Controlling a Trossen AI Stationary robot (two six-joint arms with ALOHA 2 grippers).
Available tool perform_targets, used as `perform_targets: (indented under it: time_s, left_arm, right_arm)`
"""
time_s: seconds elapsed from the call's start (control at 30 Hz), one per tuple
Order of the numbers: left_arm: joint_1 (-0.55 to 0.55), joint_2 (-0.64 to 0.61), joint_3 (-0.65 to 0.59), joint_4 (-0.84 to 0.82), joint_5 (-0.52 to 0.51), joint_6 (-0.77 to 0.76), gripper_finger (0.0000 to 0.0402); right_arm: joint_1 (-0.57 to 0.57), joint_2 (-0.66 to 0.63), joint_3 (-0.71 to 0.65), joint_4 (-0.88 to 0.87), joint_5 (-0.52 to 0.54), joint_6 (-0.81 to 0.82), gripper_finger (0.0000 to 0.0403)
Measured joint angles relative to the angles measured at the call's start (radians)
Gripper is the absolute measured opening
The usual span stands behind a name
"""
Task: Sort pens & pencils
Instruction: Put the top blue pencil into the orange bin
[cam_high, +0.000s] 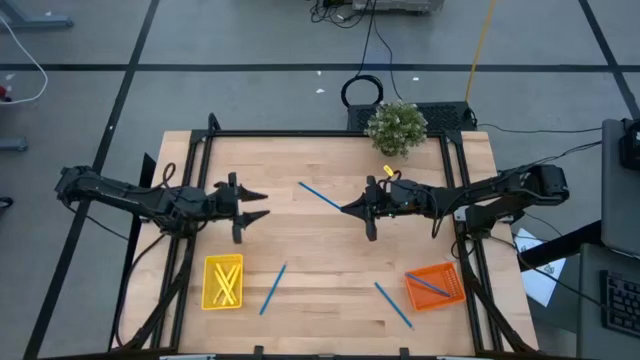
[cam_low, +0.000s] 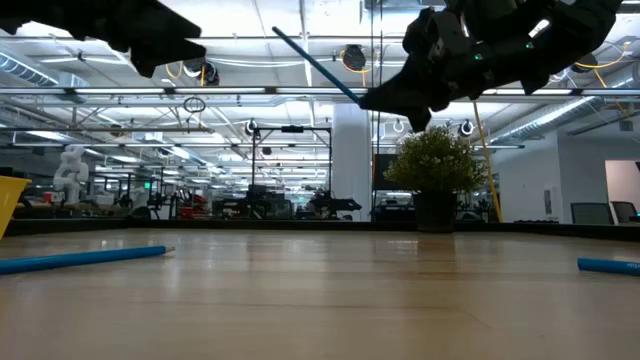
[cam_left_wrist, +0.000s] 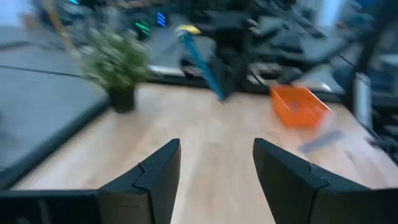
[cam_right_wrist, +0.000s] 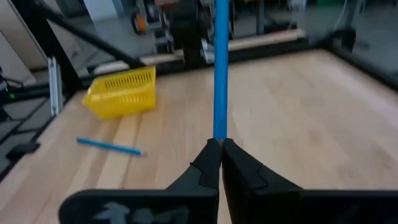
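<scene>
The right gripper (cam_high: 352, 209), near the worktop (cam_high: 330, 250) centre, pinches one blue pen (cam_high: 321, 195) by its end, lifted clear of the wood and pointing toward 10 o'clock. The left gripper (cam_high: 262, 205) hovers at 9 o'clock, fingers spread (nothing between them). Pencils (cam_high: 226, 280) lie in the yellow basket (cam_high: 222, 283) at 7 o'clock, one pen in the orange basket (cam_high: 436, 287) at 5 o'clock, two loose pens (cam_high: 273, 288) between them.

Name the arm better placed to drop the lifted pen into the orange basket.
Right. Its end effector is shut on the blue pen, lifted off the table, and the orange basket sits on its side. The left end effector is open, empty.
</scene>
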Motion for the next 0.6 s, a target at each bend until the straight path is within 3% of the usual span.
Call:
perform_targets:
  time_s: [0.13, 0.27, 0.4, 0.53, 0.6]
  left_arm:
    - [0.004, 0.082, -0.084, 0.284, -0.134, 0.042, 0.0207]
    - [0.045, 0.244, -0.216, 0.738, -0.118, 0.115, 0.0207]
    - [0.093, 0.389, -0.27, 1.02, 0.029, 0.153, 0.0207]
    - [0.121, 0.458, -0.242, 1.034, 0.247, 0.153, 0.0207]
    - [0.124, 0.482, -0.226, 1.033, 0.308, 0.152, 0.0207]
  right_arm:
    - [0.0, 0.048, 0.0, 0.162, -0.001, -0.03, 0.0001]
    - [0.0, 0.099, 0.0, 0.298, -0.002, -0.044, 0.0001]
    - [0.006, 0.148, 0.0, 0.387, -0.003, -0.06, 0.0]
    - [0.006, 0.16, 0.001, 0.397, -0.005, -0.057, 0.0]
    - [0.006, 0.16, 0.001, 0.399, -0.005, -0.056, 0.0]
